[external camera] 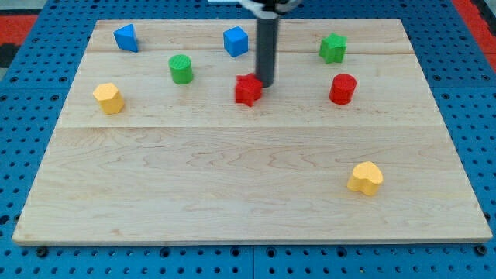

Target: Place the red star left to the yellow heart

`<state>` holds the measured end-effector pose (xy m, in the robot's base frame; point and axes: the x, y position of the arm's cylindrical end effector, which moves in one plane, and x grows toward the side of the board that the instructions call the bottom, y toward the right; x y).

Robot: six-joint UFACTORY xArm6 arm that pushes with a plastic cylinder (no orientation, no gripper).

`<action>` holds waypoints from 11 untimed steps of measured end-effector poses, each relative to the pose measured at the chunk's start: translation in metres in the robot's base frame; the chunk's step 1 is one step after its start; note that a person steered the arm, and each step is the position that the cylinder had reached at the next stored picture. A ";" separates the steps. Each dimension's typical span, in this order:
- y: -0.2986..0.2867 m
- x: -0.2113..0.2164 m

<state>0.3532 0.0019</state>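
Rod descending from the view's top centre; tip (266,84) on the surface (232,178), against the upper right edge of the red star (248,90). No clear gap visible between tip and star. End effector: plain rod, no jaws, nothing held.

Red star: upper middle of the surface, slightly left of the rod. Yellow heart (365,178): lower right area, well apart from the star, down and toward the view's right. Star not yet beside the heart.

Other blocks:
- Red cylinder (342,89): right of the star, on roughly the same row, apart from it.
- Green cylinder (180,69): left of the star, slightly higher.
- Green star (332,48): upper right, above the red cylinder.
- Blue cube (235,41): near the top, just left of the rod.
- Blue block (126,37): top left corner area; exact shape hard to tell.
- Yellow block (108,98): left side, below the blue block; roughly hexagonal outline.

Surface: pale wooden board, laid on a blue perforated base (480,116).
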 end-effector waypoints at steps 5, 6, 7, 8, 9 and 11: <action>-0.066 -0.026; -0.079 -0.018; -0.075 0.017; -0.047 0.057; -0.040 0.099; -0.049 0.143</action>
<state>0.4958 -0.0468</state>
